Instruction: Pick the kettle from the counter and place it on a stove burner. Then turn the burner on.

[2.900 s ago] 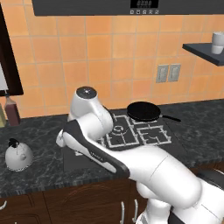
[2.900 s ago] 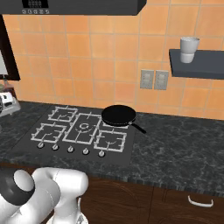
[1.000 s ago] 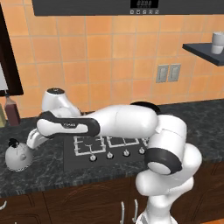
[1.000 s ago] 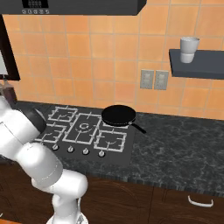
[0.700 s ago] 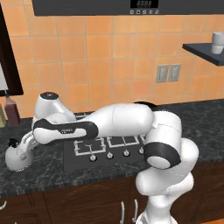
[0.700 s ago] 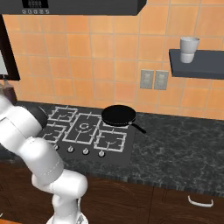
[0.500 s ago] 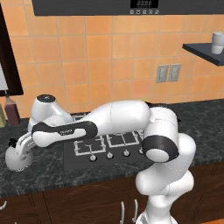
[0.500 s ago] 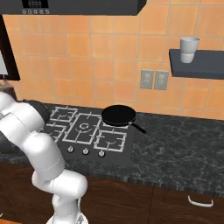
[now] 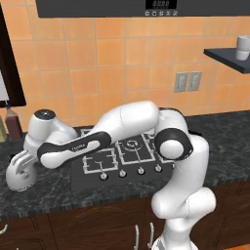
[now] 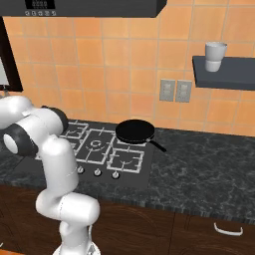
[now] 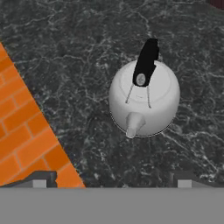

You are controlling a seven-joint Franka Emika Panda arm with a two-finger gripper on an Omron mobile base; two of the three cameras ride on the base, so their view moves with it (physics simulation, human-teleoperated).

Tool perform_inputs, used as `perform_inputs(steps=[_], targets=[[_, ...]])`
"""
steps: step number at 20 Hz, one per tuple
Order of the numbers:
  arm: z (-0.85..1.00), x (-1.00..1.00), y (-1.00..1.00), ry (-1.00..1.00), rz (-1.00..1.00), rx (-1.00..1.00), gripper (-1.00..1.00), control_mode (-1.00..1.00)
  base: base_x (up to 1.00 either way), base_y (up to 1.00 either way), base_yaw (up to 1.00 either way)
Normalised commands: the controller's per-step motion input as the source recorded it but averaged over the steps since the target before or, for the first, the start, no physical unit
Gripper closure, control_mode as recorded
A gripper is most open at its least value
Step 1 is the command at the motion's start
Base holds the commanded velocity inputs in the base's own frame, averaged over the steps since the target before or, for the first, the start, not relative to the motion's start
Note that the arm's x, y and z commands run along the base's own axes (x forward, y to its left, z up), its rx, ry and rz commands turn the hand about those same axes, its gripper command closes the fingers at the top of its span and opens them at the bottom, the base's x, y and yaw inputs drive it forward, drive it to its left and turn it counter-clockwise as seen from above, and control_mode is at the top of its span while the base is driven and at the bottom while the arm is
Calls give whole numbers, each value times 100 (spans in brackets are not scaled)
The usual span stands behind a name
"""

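One kettle (image 11: pixel 144 98) sits upright on the dark counter (image 11: pixel 87 52) left of the stove, its spout pointing toward the bottom of the hand view and its black handle arched over the lid. The gripper (image 11: pixel 109 181) hangs above it with jaws spread wide and touching nothing, fingertips (image 11: pixel 39 180) apart at the bottom edge. A black pan (image 10: pixel 134 131) rests on the back right burner (image 10: pixel 126 159).

You see a glossy white arm (image 9: pixel 132 122) built of rounded, bulbous segments with dark grey rings at the joints. A black band with small pale lettering runs along its forearm. In the hand view, two small dark grey fingertips (image 11: pixel 39 178) show.
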Motion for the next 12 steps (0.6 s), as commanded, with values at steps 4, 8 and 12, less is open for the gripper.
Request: perform_inputs(steps=[4, 8, 12], targets=[[2, 4, 1, 10, -13, 0, -100, -100, 0, 0, 0], [0, 6, 0, 15, -23, 0, -100, -100, 0, 0, 0], [0, 34, 2, 9, -17, -4, -100, -100, 0, 0, 0]])
